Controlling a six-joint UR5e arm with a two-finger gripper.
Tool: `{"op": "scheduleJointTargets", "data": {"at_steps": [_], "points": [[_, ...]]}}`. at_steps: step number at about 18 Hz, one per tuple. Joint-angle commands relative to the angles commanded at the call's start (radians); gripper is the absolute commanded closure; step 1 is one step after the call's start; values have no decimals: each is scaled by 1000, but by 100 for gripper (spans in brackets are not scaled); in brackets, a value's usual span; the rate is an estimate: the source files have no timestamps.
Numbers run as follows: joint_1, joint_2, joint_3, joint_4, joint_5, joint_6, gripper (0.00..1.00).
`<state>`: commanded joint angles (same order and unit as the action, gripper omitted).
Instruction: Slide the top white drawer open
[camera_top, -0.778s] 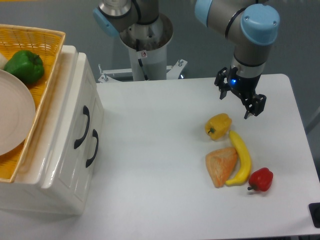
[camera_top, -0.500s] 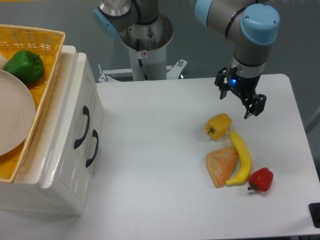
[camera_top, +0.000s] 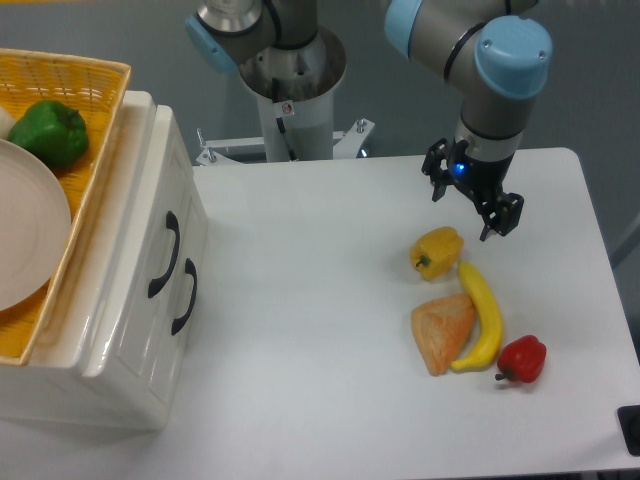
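Nothing is gripped yet, so I judge I'm at the approach: my pincer hangs open and empty, pointing down over the counter well right of the top white drawer, whose black handle I must reach next

Yellow wicker basket runs off the left picture edge, so does the pale plate inside it. Something white behind the green pepper shows as a sliver only, can't identify. Cabinet at the worktop's left edge: left part out of frame, front seen at a steep angle. Dark object at the near right corner is clipped by the right edge, unidentifiable. Arm above the claw is cut by the top edge.
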<state>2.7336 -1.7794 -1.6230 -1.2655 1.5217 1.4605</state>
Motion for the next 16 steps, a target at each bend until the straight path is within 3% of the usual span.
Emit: {"op": "scheduleJointTargets", "data": {"at_steps": [6, 16], "points": [[-29, 2, -8, -5, -5, -61, 0], [-158, -44, 26, 0, -26, -437, 0]]}}
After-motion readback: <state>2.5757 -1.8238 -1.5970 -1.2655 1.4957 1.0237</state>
